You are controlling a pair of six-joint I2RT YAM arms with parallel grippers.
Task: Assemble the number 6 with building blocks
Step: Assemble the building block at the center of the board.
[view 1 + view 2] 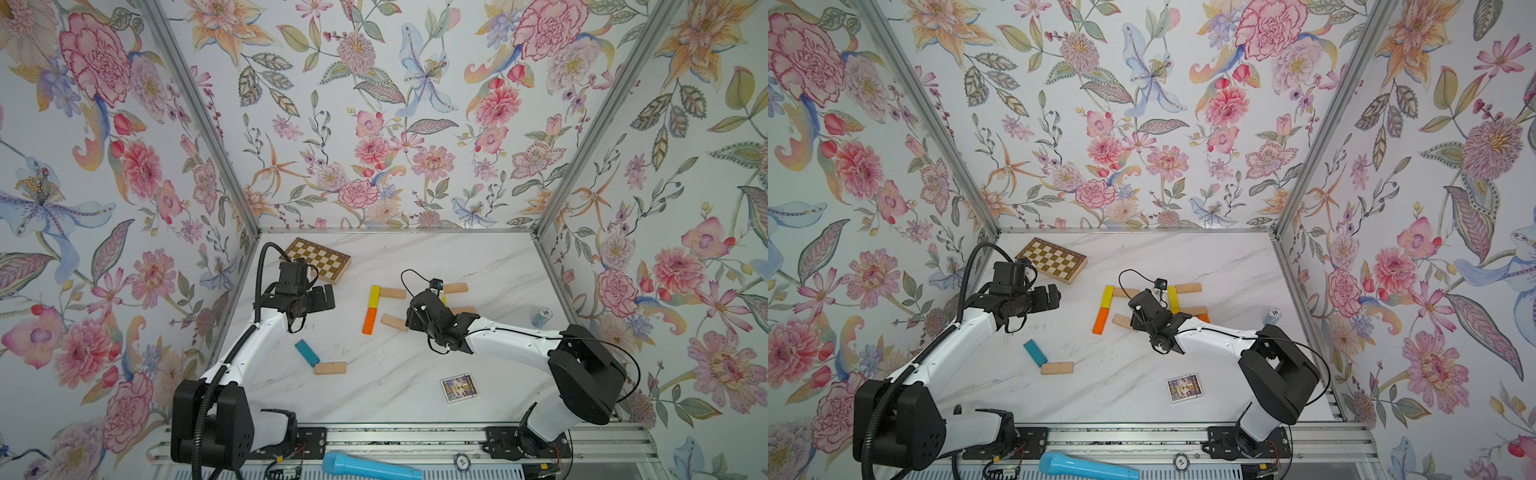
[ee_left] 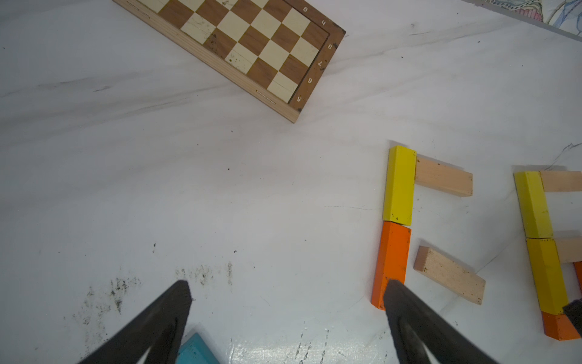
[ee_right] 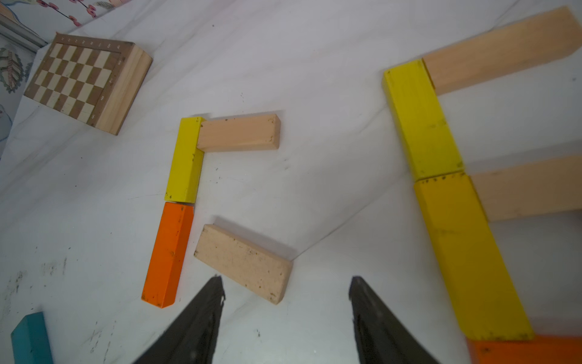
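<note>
Mid-table, a yellow block [image 1: 375, 296] and an orange block [image 1: 369, 321] lie end to end. One beige block [image 1: 392, 293] butts the yellow one's top, and a tilted beige block [image 3: 242, 263] lies loose beside the orange. To the right is a second group [image 1: 1173, 299] of yellow, beige and orange blocks, partly hidden under my right arm. My right gripper [image 3: 286, 283] is open and empty, just short of the tilted beige block. My left gripper [image 2: 286, 290] hovers open and empty to the left. A teal block [image 1: 307, 353] and another beige block [image 1: 330, 368] lie nearer the front.
A chequered board [image 1: 318, 259] sits at the back left, close behind my left gripper. A picture card [image 1: 457, 387] lies front right and a stack of chips [image 1: 541, 318] stands by the right wall. A blue microphone [image 1: 370, 467] rests on the front rail.
</note>
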